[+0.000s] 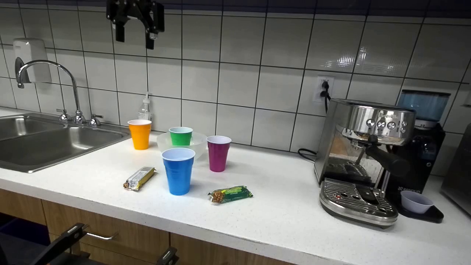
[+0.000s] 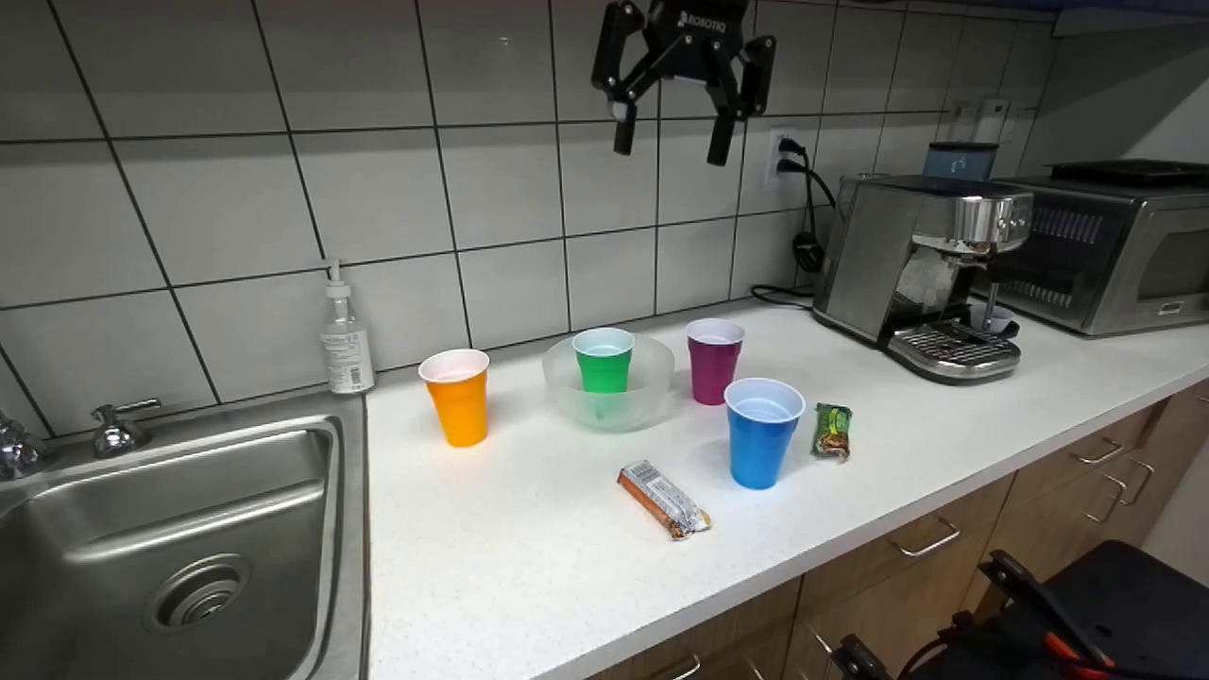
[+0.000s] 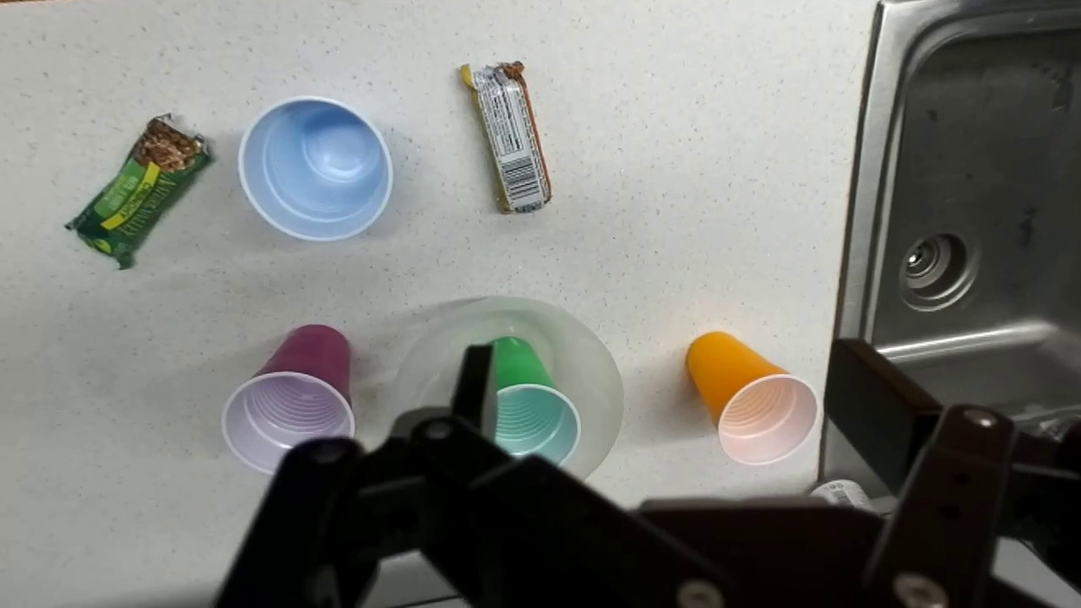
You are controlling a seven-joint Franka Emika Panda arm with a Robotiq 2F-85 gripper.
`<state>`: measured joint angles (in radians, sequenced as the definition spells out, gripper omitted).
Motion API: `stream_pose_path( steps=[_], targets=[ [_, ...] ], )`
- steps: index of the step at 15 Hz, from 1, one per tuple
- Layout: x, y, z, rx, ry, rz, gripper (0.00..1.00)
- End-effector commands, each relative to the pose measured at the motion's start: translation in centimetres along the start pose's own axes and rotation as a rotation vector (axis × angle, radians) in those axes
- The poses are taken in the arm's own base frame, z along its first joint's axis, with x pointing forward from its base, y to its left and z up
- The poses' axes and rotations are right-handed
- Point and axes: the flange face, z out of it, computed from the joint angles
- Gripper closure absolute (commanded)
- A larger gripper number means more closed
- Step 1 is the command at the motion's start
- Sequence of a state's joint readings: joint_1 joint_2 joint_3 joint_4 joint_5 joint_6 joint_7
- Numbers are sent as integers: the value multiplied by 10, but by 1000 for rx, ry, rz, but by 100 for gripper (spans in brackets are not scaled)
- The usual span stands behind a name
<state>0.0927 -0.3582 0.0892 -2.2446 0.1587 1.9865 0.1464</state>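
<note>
High above the counter hangs my gripper [image 1: 134, 39] [image 2: 672, 145] [image 3: 676, 380], its jaws wide apart and holding nothing. Below it, a green cup [image 2: 604, 364] stands inside a frosted bowl [image 2: 567, 397]; in the wrist view a finger partly covers this cup. An orange cup [image 3: 726, 371] stands beside the bowl, toward the sink. On the bowl's opposite side is a purple cup [image 1: 218, 156]. Nearer the counter's front edge stands a blue cup [image 1: 179, 175], upright like the others. Two wrapped bars lie flat: a green bar [image 3: 139, 190] and a silver-and-yellow bar [image 3: 511, 139], one on each side of the blue cup.
A steel sink [image 2: 345, 567] with a faucet [image 1: 75, 88] adjoins the counter [image 1: 272, 221]. A pump bottle [image 2: 347, 340] stands by the tiled wall. Farther along are an espresso machine [image 1: 364, 117], a grinder [image 1: 423, 147] and a microwave [image 2: 1096, 246].
</note>
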Motion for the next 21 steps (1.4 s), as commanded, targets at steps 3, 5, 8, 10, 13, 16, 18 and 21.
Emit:
stream_pose_path(
  steps=[3, 5, 8, 10, 13, 16, 18, 21],
  targets=[
    [-19, -7, 12, -51, 59, -49, 0],
    [-24, -6, 23, -65, 60, -55, 0],
    [-29, 1, 39, -80, 65, -45, 0],
    [-30, 9, 50, -85, 66, -30, 0],
    [-31, 22, 65, -90, 63, -9, 0],
    [-29, 41, 77, -105, 59, 15, 0],
    [-26, 54, 83, -117, 60, 36, 0],
    [-23, 73, 92, -131, 59, 68, 0]
  ],
)
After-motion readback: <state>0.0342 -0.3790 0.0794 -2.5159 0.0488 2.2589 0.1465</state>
